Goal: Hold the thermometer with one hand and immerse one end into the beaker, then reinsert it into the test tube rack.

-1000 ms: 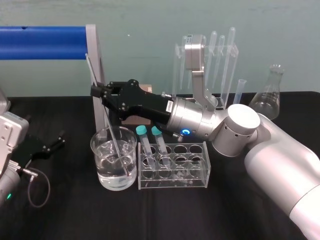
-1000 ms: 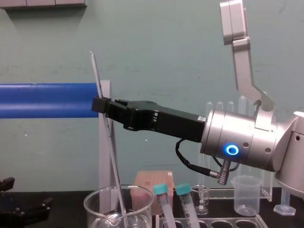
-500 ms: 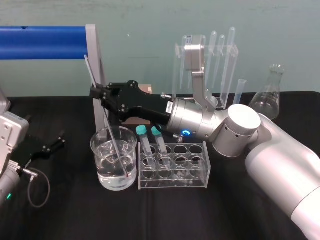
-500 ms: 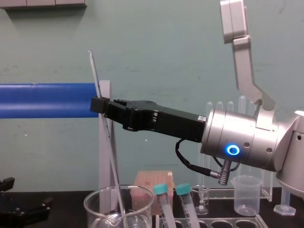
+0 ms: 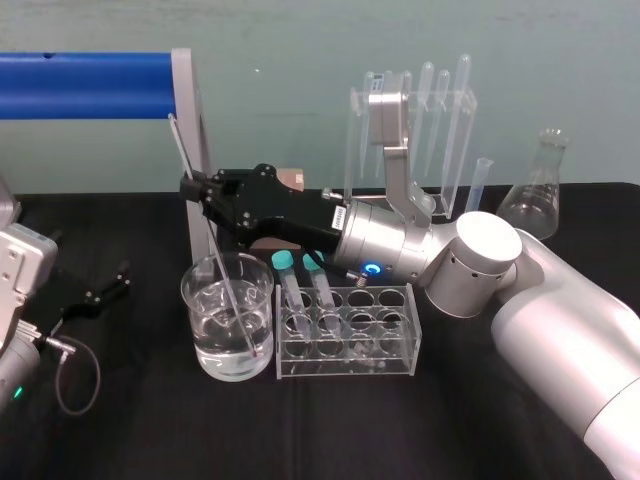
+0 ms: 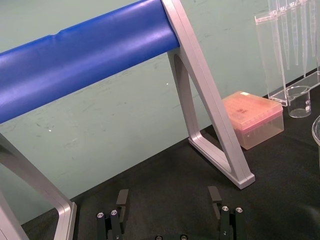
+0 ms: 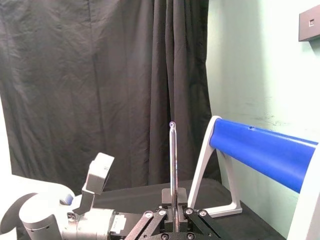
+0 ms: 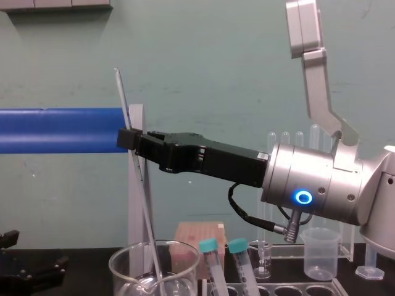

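Head view places the right gripper above the beaker, its fingers clamped on the thermometer in the rod's upper part, with a short length projecting above the grip. The rod's long axis is tilted, not vertical: the upper end leans toward the robot's left and the lower end sits in the water near the beaker floor, on the side nearer the test tube rack. The rack stands just beside the beaker on the robot's right, so the coming transfer probably runs up along the rod's axis until the tip clears the rim, then rightward to a free hole. Straightening the rod before lowering looks necessary, since a tilted tip could catch a hole edge or strike a capped tube. The left gripper is held still above the bench at the robot's left, fingers apart, well clear of the work; the right arm is the nearer one. Count: one thermometer, three beakers, two racks, two teal-capped tubes in the front rack's left end.
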Motion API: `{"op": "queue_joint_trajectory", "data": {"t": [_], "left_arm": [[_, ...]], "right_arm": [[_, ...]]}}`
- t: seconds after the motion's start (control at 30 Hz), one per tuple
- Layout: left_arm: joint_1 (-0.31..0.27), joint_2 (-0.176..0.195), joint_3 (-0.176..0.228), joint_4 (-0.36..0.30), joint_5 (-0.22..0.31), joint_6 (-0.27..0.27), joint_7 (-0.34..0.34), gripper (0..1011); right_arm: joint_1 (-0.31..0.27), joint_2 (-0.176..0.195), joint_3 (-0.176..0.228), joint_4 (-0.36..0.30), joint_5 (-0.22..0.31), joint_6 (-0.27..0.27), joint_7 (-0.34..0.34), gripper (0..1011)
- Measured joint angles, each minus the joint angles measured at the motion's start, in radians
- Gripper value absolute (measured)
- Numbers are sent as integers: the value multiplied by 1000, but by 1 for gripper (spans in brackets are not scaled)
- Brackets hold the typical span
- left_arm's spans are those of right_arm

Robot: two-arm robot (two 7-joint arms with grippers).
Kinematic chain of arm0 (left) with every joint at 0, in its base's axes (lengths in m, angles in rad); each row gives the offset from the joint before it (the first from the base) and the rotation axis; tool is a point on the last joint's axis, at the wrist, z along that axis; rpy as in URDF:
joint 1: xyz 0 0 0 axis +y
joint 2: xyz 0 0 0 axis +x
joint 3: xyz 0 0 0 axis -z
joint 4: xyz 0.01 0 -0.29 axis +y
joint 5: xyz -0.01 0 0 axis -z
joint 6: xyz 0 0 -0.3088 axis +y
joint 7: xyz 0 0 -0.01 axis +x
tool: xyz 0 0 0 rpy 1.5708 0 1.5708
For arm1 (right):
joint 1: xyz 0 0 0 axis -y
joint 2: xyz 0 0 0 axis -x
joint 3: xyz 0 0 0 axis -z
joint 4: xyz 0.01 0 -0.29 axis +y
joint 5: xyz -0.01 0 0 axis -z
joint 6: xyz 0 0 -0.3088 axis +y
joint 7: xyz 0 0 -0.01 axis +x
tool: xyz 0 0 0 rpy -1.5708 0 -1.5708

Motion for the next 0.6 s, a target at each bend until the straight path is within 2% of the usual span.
{"op": "queue_joint_trajectory", "data": {"t": [0.6], "left_arm": [[0, 0, 0, 0, 0, 0, 0, 1008]], "right_arm": [[4, -2, 0, 13, 4, -2, 4, 55]]}}
